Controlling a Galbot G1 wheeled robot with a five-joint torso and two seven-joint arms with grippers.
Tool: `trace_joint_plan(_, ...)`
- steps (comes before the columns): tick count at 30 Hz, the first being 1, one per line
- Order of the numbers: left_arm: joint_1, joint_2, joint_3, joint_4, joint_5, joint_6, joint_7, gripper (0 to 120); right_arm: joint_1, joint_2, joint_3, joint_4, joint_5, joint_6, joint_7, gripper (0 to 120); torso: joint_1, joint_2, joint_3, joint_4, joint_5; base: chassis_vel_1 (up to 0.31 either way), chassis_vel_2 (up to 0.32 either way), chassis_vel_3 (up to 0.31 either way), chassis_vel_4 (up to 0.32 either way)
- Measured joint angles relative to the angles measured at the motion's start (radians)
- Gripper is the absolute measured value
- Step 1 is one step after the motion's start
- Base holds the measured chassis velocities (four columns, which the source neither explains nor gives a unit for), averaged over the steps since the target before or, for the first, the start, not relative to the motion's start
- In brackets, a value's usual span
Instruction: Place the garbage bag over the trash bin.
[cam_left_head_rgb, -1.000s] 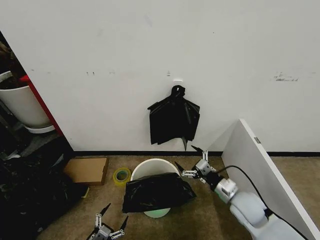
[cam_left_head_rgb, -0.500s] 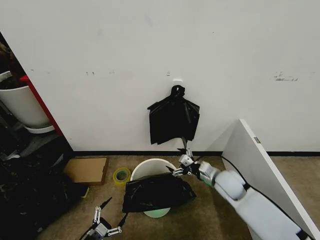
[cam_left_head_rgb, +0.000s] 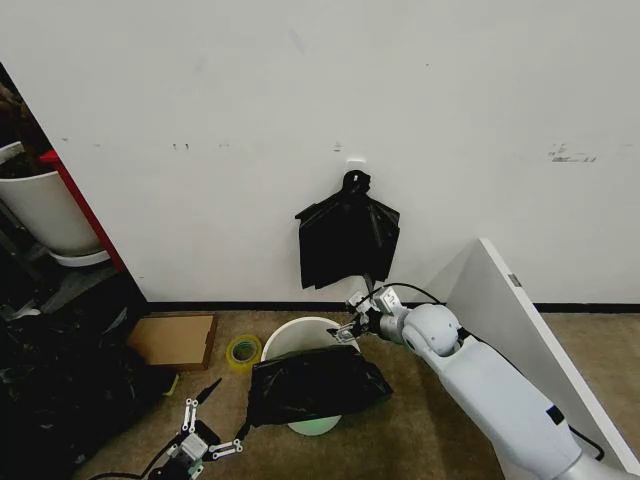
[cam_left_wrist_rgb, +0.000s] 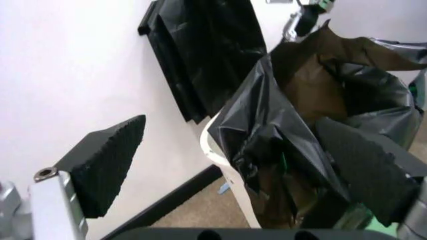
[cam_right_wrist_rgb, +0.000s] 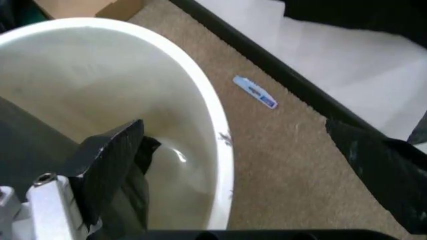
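The trash bin (cam_left_head_rgb: 300, 335) stood on the carpet (cam_left_head_rgb: 400, 440) near the black baseboard of the white wall (cam_left_head_rgb: 450, 120), its cream rim bare along the wall side. The garbage bag (cam_left_head_rgb: 315, 385) lay bunched over the bin's front half, hanging down the outside toward me, with the greenish base showing just under its lower edge.

My right gripper (cam_left_head_rgb: 357, 318) was out over the wall-side edge of the bin, close above the rim, and its fingers were spread apart with nothing between them. From my right wrist I saw one dark finger pad (cam_right_wrist_rgb: 110, 165) over the bin's inside and the other beyond the rim, over the carpet, so the rim (cam_right_wrist_rgb: 217, 145) sat between them without being touched. A fold of the black bag lay inside the bin against its wall, and a small blue-and-white tube (cam_right_wrist_rgb: 255, 92) lay on the carpet between bin and baseboard.

My left gripper (cam_left_head_rgb: 207, 440) was low over the carpet, just beside the front left of the bag, its fingers also apart and empty. From that wrist the bag's crumpled mouth gaped open over the bin's rim.

A bunch of black bags (cam_left_head_rgb: 347, 240) hung on the wall above the bin. A roll of yellow tape (cam_left_head_rgb: 243, 351) lay just beside the bin's left side, a flat cardboard box (cam_left_head_rgb: 175, 340) farther left.
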Motion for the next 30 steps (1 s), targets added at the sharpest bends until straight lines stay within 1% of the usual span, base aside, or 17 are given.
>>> trace_joint_plan(5, -0.003, -0.005, 0.003, 0.003, 0.014, 0.001, -0.028, 100, 0.004, 0.017, 0.000, -0.047, -0.004, 0.000, 0.009, 99, 0.000, 0.000, 0.000, -0.0001, 0.0000, 0.000, 0.000, 0.000, 0.000)
trace_joint_plan(8, -0.003, -0.005, 0.004, 0.009, 0.024, 0.001, -0.052, 100, 0.009, 0.030, 0.000, -0.075, -0.012, 0.002, 0.023, 90, 0.000, 0.000, 0.000, 0.0001, -0.0001, 0.000, 0.000, 0.000, 0.000)
trace_joint_plan(10, -0.004, -0.003, 0.004, 0.010, 0.027, 0.001, -0.073, 100, 0.010, 0.033, 0.000, -0.088, -0.022, 0.004, 0.024, 79, 0.000, 0.000, 0.000, 0.0001, 0.0000, 0.000, 0.000, 0.000, 0.000)
trace_joint_plan(11, -0.004, -0.002, 0.004, 0.011, 0.028, 0.001, -0.080, 100, 0.010, 0.033, -0.001, -0.091, -0.025, 0.004, 0.024, 77, 0.000, 0.000, 0.000, 0.0001, 0.0000, 0.000, 0.000, 0.000, 0.000)
trace_joint_plan(12, -0.004, -0.002, 0.004, 0.011, 0.028, 0.001, -0.080, 100, 0.010, 0.033, -0.001, -0.091, -0.025, 0.004, 0.024, 77, 0.000, 0.000, 0.000, 0.0001, 0.0000, 0.000, 0.000, 0.000, 0.000)
trace_joint_plan(14, -0.007, -0.001, 0.004, 0.012, 0.029, 0.001, -0.091, 100, 0.008, 0.030, -0.003, -0.092, -0.030, 0.006, 0.022, 69, 0.000, 0.000, 0.000, 0.0001, 0.0001, 0.000, 0.000, 0.000, 0.000)
trace_joint_plan(19, -0.016, -0.001, 0.012, 0.020, 0.032, 0.002, -0.109, 100, -0.017, 0.014, -0.005, -0.082, -0.055, 0.008, 0.008, 46, 0.000, 0.000, 0.000, 0.0000, 0.0001, 0.000, 0.000, 0.000, 0.000)
trace_joint_plan(21, -0.017, -0.001, 0.013, 0.020, 0.032, 0.002, -0.110, 100, -0.021, 0.013, -0.004, -0.080, -0.056, 0.008, 0.008, 45, 0.000, 0.000, 0.000, 0.0000, 0.0001, 0.000, 0.000, 0.000, 0.000)
trace_joint_plan(22, -0.018, -0.002, 0.017, 0.022, 0.035, 0.002, -0.117, 100, -0.031, 0.009, -0.004, -0.075, -0.059, 0.008, 0.007, 39, 0.000, 0.000, 0.000, 0.0000, 0.0001, 0.000, 0.000, 0.000, 0.000)
trace_joint_plan(23, -0.019, -0.002, 0.019, 0.023, 0.036, 0.002, -0.121, 100, -0.036, 0.007, -0.003, -0.072, -0.060, 0.009, 0.008, 36, 0.000, 0.000, 0.000, 0.0000, 0.0001, 0.000, 0.000, 0.000, 0.000)
trace_joint_plan(24, -0.020, -0.002, 0.021, 0.024, 0.037, 0.002, -0.126, 100, -0.042, 0.005, -0.002, -0.067, -0.059, 0.009, 0.013, 31, 0.000, 0.000, 0.000, 0.0000, 0.0001, 0.000, 0.000, 0.000, 0.000)
trace_joint_plan(25, -0.021, -0.002, 0.021, 0.024, 0.038, 0.002, -0.129, 100, -0.045, 0.004, -0.001, -0.065, -0.056, 0.009, 0.019, 30, 0.000, 0.000, 0.000, 0.0000, 0.0001, 0.000, 0.000, 0.000, 0.000)
trace_joint_plan(26, -0.021, -0.002, 0.021, 0.024, 0.039, 0.002, -0.135, 100, -0.055, 0.001, 0.000, -0.056, -0.039, 0.009, 0.043, 23, 0.000, 0.000, 0.000, 0.0000, 0.0001, 0.000, 0.000, 0.000, 0.000)
trace_joint_plan(27, -0.021, -0.001, 0.021, 0.024, 0.039, 0.002, -0.137, 100, -0.060, 0.000, 0.001, -0.051, -0.029, 0.010, 0.056, 19, 0.000, 0.000, 0.000, 0.0001, 0.0002, 0.000, 0.000, 0.000, 0.000)
trace_joint_plan(28, -0.021, -0.001, 0.021, 0.024, 0.039, 0.002, -0.137, 100, -0.060, 0.000, 0.001, -0.051, -0.029, 0.010, 0.056, 19, 0.000, 0.000, 0.000, 0.0001, 0.0002, 0.000, 0.000, 0.000, 0.000)
trace_joint_plan(29, -0.021, -0.001, 0.021, 0.024, 0.040, 0.002, -0.142, 100, -0.067, -0.003, 0.001, -0.041, -0.006, 0.010, 0.080, 14, 0.000, 0.000, 0.000, 0.0000, 0.0002, 0.000, 0.000, 0.000, 0.000)
trace_joint_plan(30, -0.021, 0.000, 0.021, 0.024, 0.041, 0.002, -0.149, 100, -0.081, -0.010, 0.001, -0.024, 0.036, 0.010, 0.126, 10, 0.000, 0.000, 0.000, 0.0002, 0.0002, 0.000, 0.000, 0.000, 0.000)
